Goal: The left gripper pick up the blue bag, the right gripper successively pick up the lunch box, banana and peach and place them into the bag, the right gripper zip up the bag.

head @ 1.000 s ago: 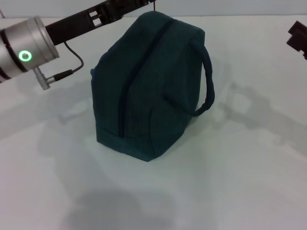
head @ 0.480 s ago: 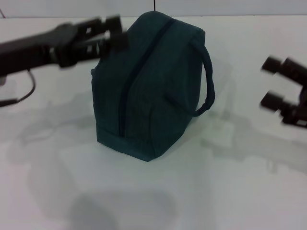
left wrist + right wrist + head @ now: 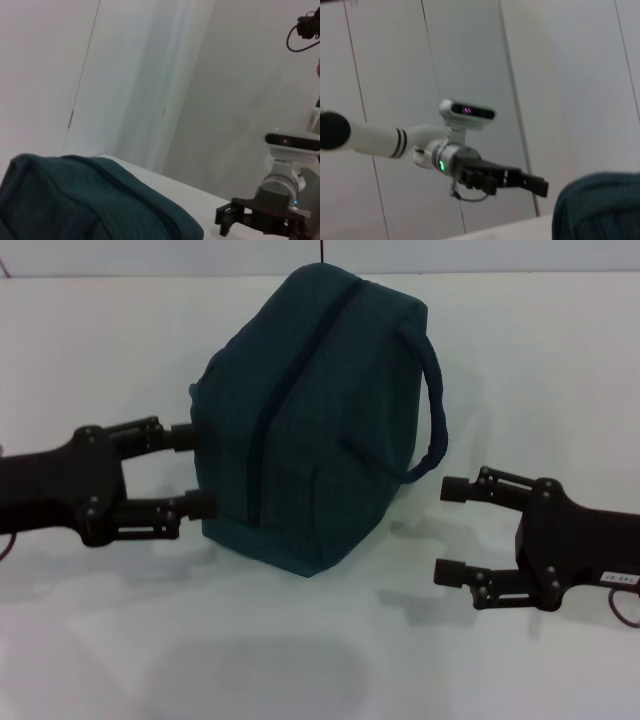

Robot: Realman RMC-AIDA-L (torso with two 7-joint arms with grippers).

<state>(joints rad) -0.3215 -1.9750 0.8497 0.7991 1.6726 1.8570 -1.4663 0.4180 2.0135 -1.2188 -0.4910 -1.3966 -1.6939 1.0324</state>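
head view gives you both claws flanking the bag. your left gripper [image 3: 197,471] sits low on the left with its two black fingers [image 3: 183,437] spread apart and nothing between them; the fingertips reach the near-left side of the blue bag [image 3: 310,410], and you cannot tell whether they touch the fabric or stop just short. your right gripper [image 3: 447,530] is low on the right, fingers likewise released and parted, pointing toward the bag but clearly apart from it, just below the hanging loop of the carry handle [image 3: 432,405].

the bag stands upright in the middle of the white table [image 3: 520,360], its dark zipper line [image 3: 285,390] running from the top edge down the front face; it looks closed along the stretch you can see. the handle arcs out from the bag's right side.

left wrist view shows you the bag's top [image 3: 95,200] close by and the right gripper [image 3: 226,220] farther off across the table. right wrist view shows a corner of the bag [image 3: 597,207] and the left gripper [image 3: 540,187] beyond it, against a pale panelled wall [image 3: 560,75].
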